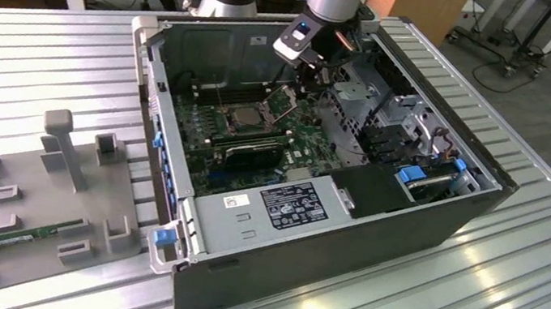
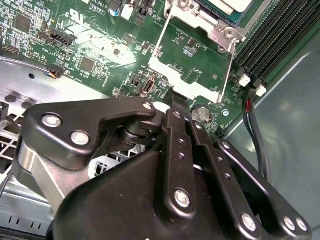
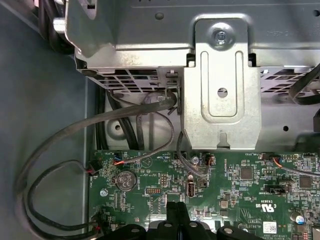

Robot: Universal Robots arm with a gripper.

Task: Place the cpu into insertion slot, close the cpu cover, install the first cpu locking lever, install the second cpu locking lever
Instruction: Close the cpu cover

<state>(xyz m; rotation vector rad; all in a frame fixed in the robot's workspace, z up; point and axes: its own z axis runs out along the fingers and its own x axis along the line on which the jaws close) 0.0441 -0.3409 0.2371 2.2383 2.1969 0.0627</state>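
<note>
An open computer case point(image 1: 441, 220) lies on the table with the green motherboard point(image 1: 287, 152) inside. The cpu point(image 1: 245, 117) sits in the insertion slot point(image 1: 224, 122), and its pale top point(image 2: 232, 4) shows in the second wrist view. The cpu cover point(image 2: 165, 74), a silvery frame, is swung open off the socket, and green board shows through its window. My gripper point(image 1: 311, 86) reaches into the case just beyond the socket. Its black fingers are shut together, the tips point(image 2: 174, 97) right at the cover's free edge. Nothing shows between the fingertips point(image 3: 177, 210).
Black memory slots point(image 2: 270, 40) run beside the socket. A coin battery point(image 3: 125, 179), black cables point(image 3: 50, 150) and a metal bracket point(image 3: 220, 90) lie beyond the gripper near the case wall. A grey fixture tray point(image 1: 27, 208) holding a green memory stick point(image 1: 28, 236) stands at the exterior view's left.
</note>
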